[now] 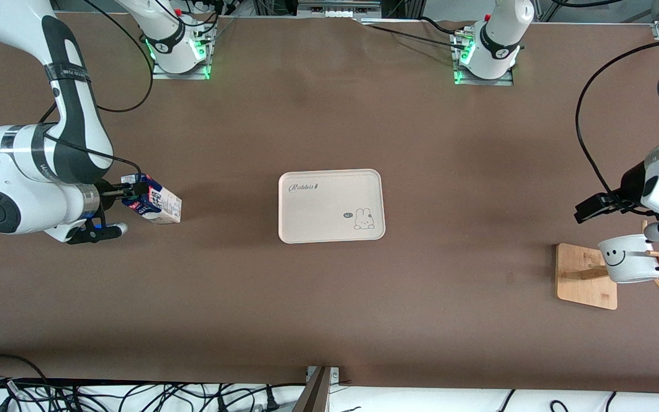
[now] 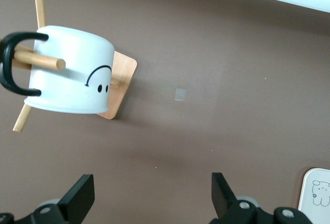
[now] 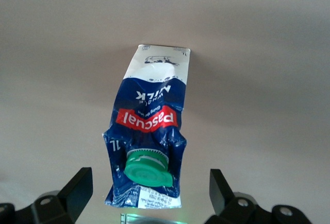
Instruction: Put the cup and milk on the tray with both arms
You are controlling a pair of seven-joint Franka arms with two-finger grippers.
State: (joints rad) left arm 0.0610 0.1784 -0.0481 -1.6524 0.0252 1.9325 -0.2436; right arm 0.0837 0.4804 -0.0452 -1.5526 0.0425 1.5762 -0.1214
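I see the table (image 1: 329, 297), the tray (image 1: 331, 206) empty at its middle. We're in the reach step, I judge. Right gripper (image 3: 149, 195) spread wide nearing the milk (image 1: 155, 201) at the right arm's edge; next, close. Left gripper (image 2: 149, 195) spread wide near the cup (image 1: 628, 258), hung on the rack (image 1: 586, 276) at the left arm's edge.
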